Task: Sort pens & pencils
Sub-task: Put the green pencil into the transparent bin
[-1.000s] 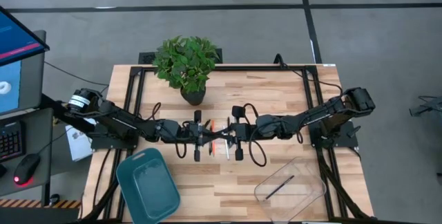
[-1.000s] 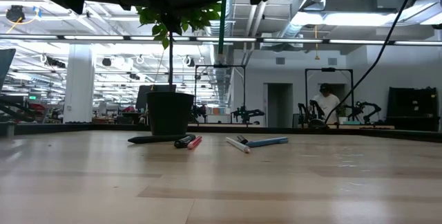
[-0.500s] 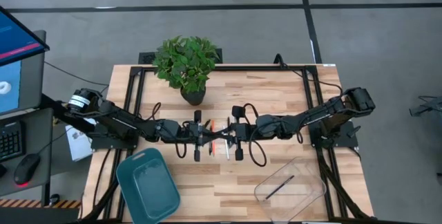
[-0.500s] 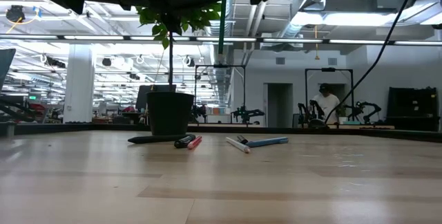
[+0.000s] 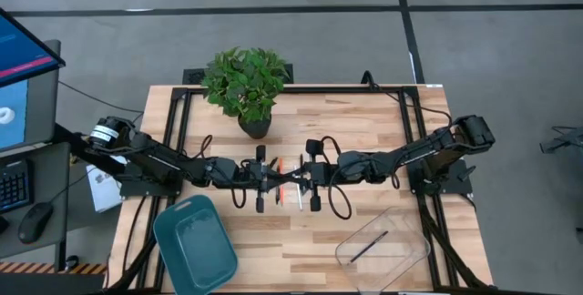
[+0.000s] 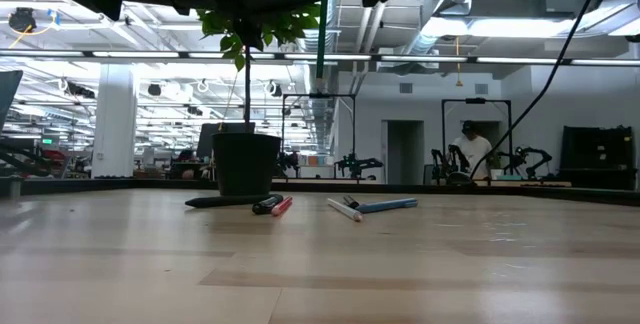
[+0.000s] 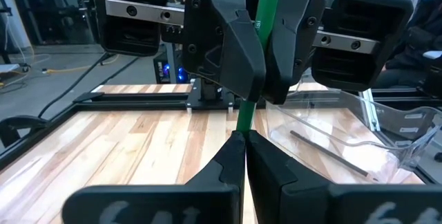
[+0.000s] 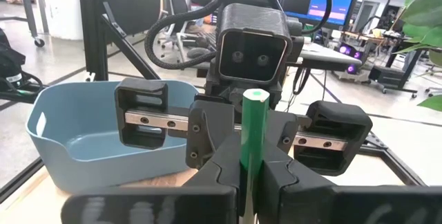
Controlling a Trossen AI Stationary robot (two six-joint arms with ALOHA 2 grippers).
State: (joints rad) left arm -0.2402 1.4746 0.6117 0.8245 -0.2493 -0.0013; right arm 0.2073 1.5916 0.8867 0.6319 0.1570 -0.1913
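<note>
A green pen (image 8: 253, 124) stands upright in the air over the table's middle, with both grippers shut on it. My left gripper (image 7: 245, 144) comes from the table's left and my right gripper (image 8: 252, 172) from the right, and they meet tip to tip (image 5: 284, 181). Below them more pens & pencils lie flat on the wood: an orange-red one (image 6: 282, 205), a white one (image 6: 343, 209), a blue one (image 6: 385, 205) and dark ones (image 6: 225, 202). My left gripper pinches the green pen's shaft (image 7: 242, 122) between its two fingertips, coming level from the table's left, fingers across the pen. The pen stands upright and clear of the table. My right gripper pinches the same shaft (image 8: 253, 148) between its two fingers, level from the table's right, a little higher up than the left one. The pen's flat top end (image 8: 255, 97) rises above the fingers, and its lower part (image 6: 322, 59) hangs free.
A teal bin (image 5: 194, 245) stands at the near left. At the near right a clear container (image 5: 401, 231) holds one dark pen (image 5: 369, 245). A potted plant (image 5: 248, 86) stands at the far middle. A person shows in the room beyond the table.
</note>
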